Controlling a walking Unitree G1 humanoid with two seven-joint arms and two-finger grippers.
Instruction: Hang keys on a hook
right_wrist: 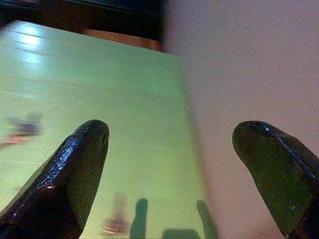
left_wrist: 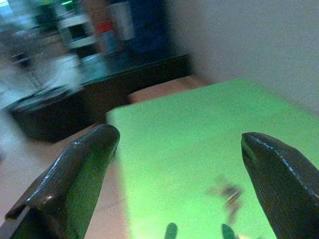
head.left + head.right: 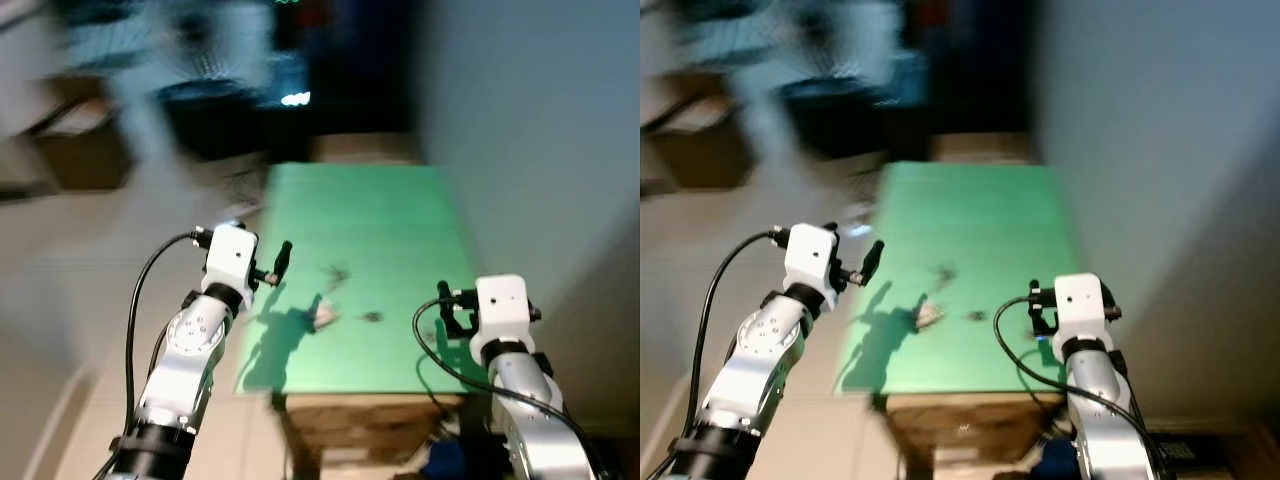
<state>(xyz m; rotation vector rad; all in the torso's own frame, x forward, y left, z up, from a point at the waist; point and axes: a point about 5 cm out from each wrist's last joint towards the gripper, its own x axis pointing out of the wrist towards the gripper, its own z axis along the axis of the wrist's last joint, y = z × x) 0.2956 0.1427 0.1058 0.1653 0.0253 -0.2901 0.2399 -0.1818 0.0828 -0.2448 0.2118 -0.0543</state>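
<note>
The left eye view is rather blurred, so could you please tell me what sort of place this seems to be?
Probably an indoor room or workspace: a green-topped table stands along a plain grey wall, with pale floor alongside and dark blurred furniture behind.

green table top (image 3: 390, 230): smooth, matt, faint sheen toward its far end. box (image 3: 370, 425) under the near edge: brown, cardboard-like, dull. wall (image 3: 540, 130) on the right: plain, matt. left arm (image 3: 195, 345) and right arm (image 3: 535, 420): silver metal, satin finish, white plastic wrist housings. fingers (image 2: 75, 184) of both grippers: black, finely textured, slightly glossy. keys (image 3: 325, 315): too blurred to tell material.
</note>
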